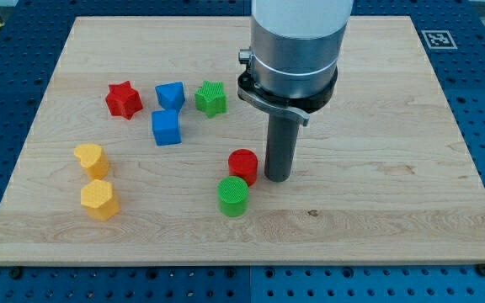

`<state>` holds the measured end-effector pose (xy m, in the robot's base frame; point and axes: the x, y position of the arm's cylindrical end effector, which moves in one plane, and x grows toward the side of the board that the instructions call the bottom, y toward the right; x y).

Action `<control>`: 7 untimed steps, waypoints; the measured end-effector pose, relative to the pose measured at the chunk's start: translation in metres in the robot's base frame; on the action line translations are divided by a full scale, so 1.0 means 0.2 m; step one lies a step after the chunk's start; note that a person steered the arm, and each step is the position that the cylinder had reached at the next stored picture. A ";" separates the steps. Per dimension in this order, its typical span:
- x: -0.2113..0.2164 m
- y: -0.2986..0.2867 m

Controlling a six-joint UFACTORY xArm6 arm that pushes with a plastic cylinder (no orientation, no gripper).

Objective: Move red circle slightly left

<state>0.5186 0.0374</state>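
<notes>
Your tip [277, 178] rests just right of red circle [243, 166]. Counter [377, 202] holds eight blocks: two red, two blue, two green, two yellow. No claw in view.

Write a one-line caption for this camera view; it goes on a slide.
My tip rests just right of the red circle, poised to push it left, with the green circle below it.

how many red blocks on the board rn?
2. The red star sits at the upper left of the view, left of the blue blocks. The red circle is mid-board, just left of my tip. The arm could hide more.
</notes>
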 end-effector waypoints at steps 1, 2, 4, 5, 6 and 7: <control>0.00 0.00; 0.03 0.00; 0.04 -0.01; 0.01 -0.12; 0.01 -0.20; 0.01 -0.22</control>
<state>0.5214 -0.0066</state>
